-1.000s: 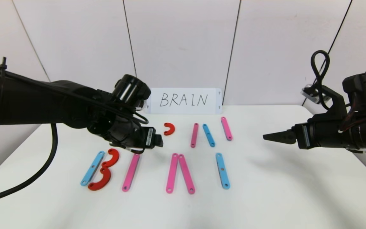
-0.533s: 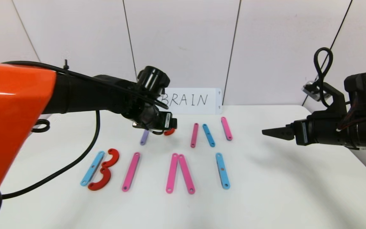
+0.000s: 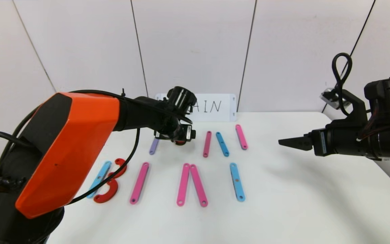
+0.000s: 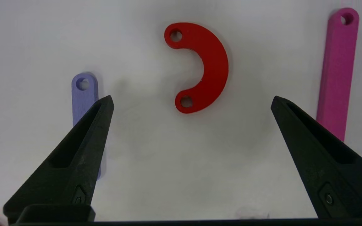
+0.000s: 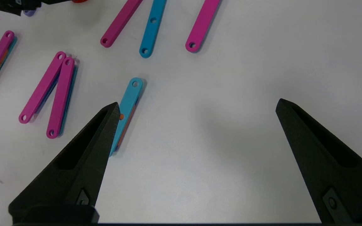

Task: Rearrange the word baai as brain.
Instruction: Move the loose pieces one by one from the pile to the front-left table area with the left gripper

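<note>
**Two open grippers above a white table of letter strips**

I see a white table against a wall of pale panels with dark seams. A white card stands at the back edge; my left arm covers its first letters, so only "AIN" shows.

On the near row lies the word baai: a light-blue strip with two red curves beside it, a pink strip, two pink strips meeting at the top, and a light-blue strip. Farther back lie a purple strip, a pink strip, a blue strip and another pink strip.

My left gripper hangs over the back row, fingers spread wide and holding nothing, with a loose red curve on the table between them. A black cable crosses part of the B.

My right gripper hovers at the table's right side, fingers wide, holding nothing.
</note>
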